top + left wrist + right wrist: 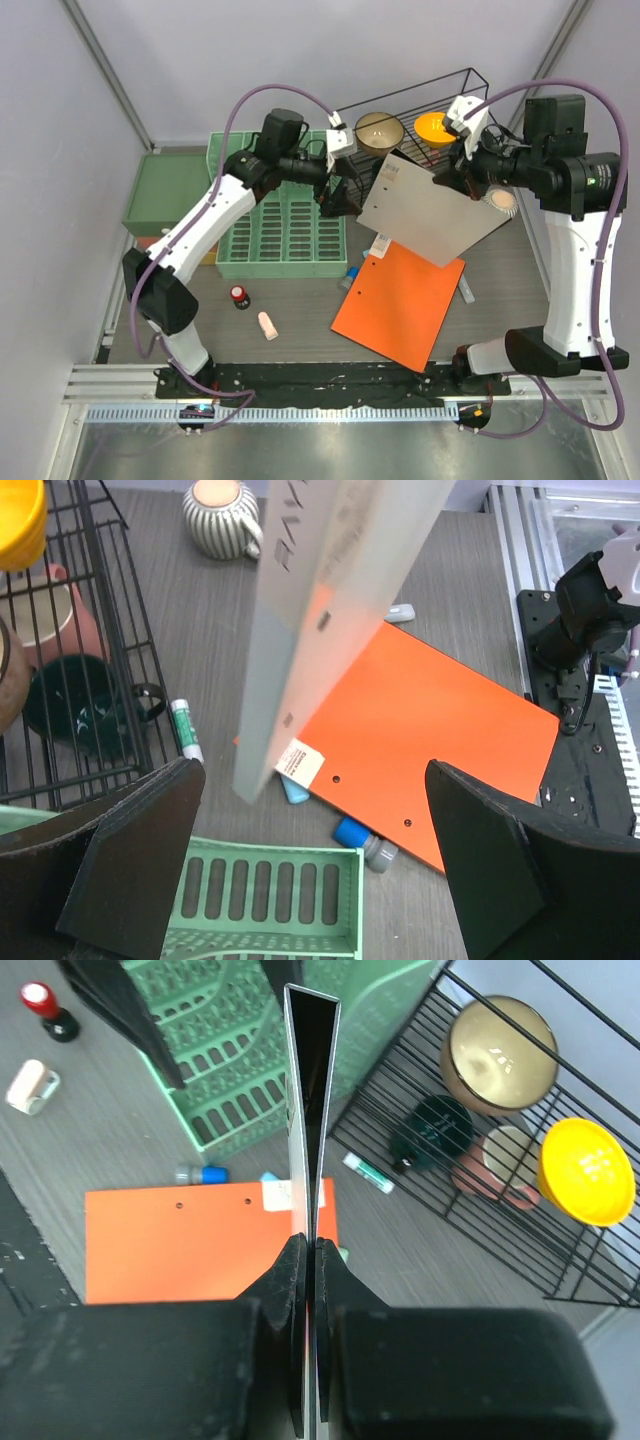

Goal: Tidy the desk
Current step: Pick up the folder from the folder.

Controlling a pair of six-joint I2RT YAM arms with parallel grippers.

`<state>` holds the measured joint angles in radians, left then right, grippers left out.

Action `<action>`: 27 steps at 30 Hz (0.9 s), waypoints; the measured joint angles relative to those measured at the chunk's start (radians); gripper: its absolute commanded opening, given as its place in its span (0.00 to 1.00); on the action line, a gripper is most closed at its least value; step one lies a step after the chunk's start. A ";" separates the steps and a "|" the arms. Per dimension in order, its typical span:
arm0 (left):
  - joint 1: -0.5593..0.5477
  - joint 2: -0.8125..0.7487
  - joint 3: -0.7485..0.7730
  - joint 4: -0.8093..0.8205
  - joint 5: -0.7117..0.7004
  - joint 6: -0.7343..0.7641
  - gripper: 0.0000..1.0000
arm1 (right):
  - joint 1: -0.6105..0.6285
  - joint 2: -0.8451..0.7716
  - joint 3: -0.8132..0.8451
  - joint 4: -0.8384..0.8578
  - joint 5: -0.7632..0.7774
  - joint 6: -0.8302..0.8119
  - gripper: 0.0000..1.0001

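Observation:
My right gripper is shut on one edge of a thin grey folder and holds it tilted in the air above the desk. In the top view the grey folder hangs over the far end of an orange folder that lies flat. My left gripper stands wide open at the grey folder's left edge, above the green file rack. Its fingers hold nothing. The grey folder stands edge-on ahead of them, not between them.
A black wire basket at the back holds a brown bowl and a yellow bowl. A striped mug, glue stick, blue-capped tube, red-topped stamp, pale roller and green box lie around.

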<state>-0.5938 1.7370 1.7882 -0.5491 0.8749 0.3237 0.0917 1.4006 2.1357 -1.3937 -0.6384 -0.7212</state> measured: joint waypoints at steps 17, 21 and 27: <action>-0.003 0.058 0.000 0.044 0.175 0.034 0.83 | 0.113 -0.048 0.016 -0.010 -0.071 0.082 0.01; -0.011 0.058 0.000 0.052 0.212 0.012 0.64 | 0.119 -0.048 0.016 -0.010 -0.080 0.090 0.01; -0.027 0.043 -0.037 0.067 0.259 -0.010 0.48 | 0.119 -0.048 0.016 -0.010 -0.084 0.094 0.01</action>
<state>-0.6212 1.7802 1.7515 -0.4820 1.1339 0.3134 0.2104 1.3521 2.1513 -1.4040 -0.7223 -0.6273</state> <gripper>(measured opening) 0.565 0.056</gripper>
